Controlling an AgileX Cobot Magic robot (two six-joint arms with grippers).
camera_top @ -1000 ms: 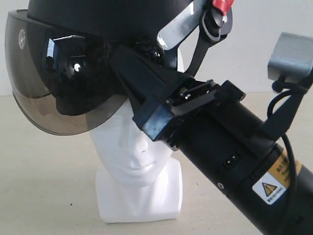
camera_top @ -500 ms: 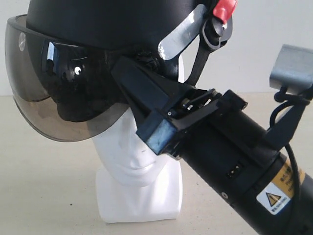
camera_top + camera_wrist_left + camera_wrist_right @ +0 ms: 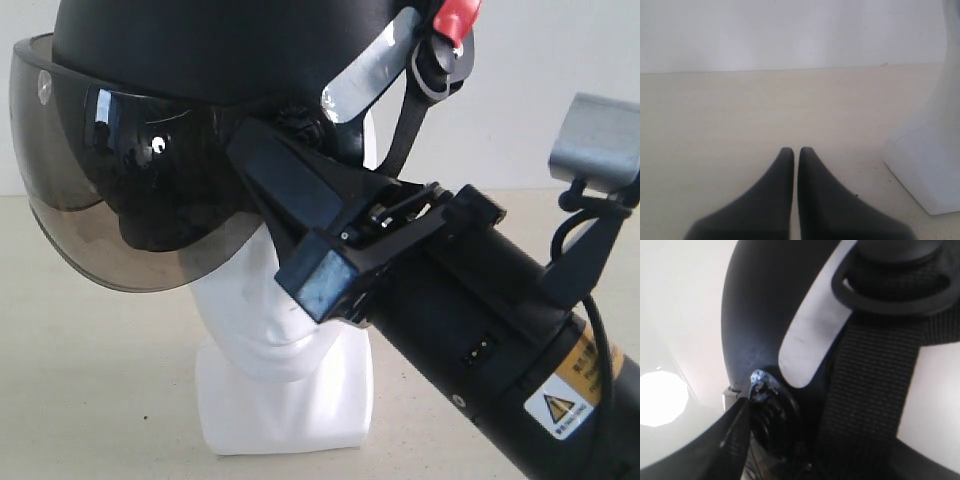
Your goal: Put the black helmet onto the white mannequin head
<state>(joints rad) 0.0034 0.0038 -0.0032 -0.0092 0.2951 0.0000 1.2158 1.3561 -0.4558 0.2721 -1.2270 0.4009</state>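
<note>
Black helmet point(image 3: 200, 50), clamped in right jaws, sits lower over white mannequin head point(image 3: 282, 345); left jaws closed, empty.

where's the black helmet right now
Exterior view, upper left: the black helmet is over the white mannequin head, with the right hand at its side rim.

The helmet point(image 3: 200, 50) fills the upper left of the exterior view, over the top of the mannequin head point(image 3: 270, 325), its visor point(image 3: 90, 210) toward the left edge. The mannequin head stands on the table point(image 3: 90, 380) at lower centre. The right end effector point(image 3: 262, 150) reaches from the lower right to the helmet's side rim. The left end effector point(image 3: 792, 151) hangs over the table, near the mannequin head's base.
</note>
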